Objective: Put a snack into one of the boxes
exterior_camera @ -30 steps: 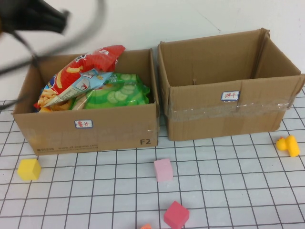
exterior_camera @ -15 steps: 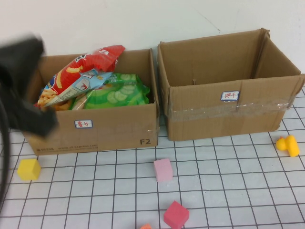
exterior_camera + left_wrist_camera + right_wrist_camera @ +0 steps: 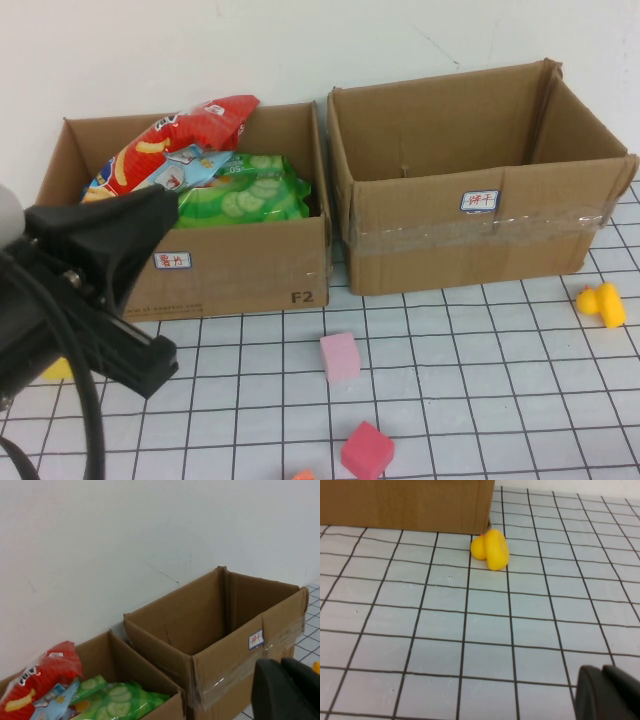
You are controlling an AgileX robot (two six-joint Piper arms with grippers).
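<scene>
The left box (image 3: 250, 272) holds a red chip bag (image 3: 175, 140) and a green cucumber chip bag (image 3: 245, 195). The right box (image 3: 480, 245) shows nothing inside. My left arm (image 3: 90, 270) fills the near left of the high view, in front of the left box. My left gripper (image 3: 287, 690) is shut and empty, raised and facing the right box (image 3: 225, 660); the red bag (image 3: 40, 680) and green bag (image 3: 117, 702) lie to its side. My right gripper (image 3: 607, 692) is shut and empty, low over the gridded table, out of the high view.
A yellow duck toy (image 3: 603, 303) lies by the right box's front right corner and shows in the right wrist view (image 3: 490, 548). A pink cube (image 3: 340, 356), a red cube (image 3: 366, 450) and a yellow cube (image 3: 55, 370), mostly behind my left arm, lie on the table.
My left arm has swung from above the left box's far left corner down to the near left, in front of the box. It now covers most of the yellow cube.
</scene>
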